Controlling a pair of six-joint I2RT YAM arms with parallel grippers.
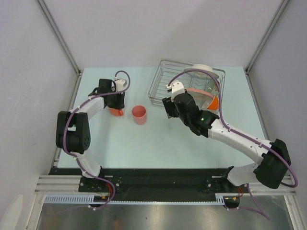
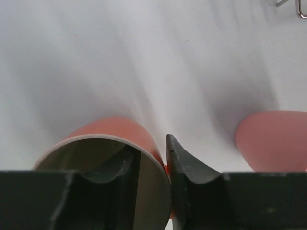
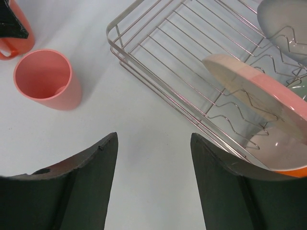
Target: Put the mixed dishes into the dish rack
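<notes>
The top view looks down on the whole table (image 1: 158, 148) from high up. The left wrist view sits close and low, the right one higher — all three share the cup (image 3: 45, 79).

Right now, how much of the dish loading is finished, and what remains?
Done: the white plate and the cream-and-pink plate stand in the dish rack. In hand: the left gripper pinches the wall of the orange mug, outside the rack. Left: the small pink cup also stands outside it, and the right gripper is open and empty.
</notes>
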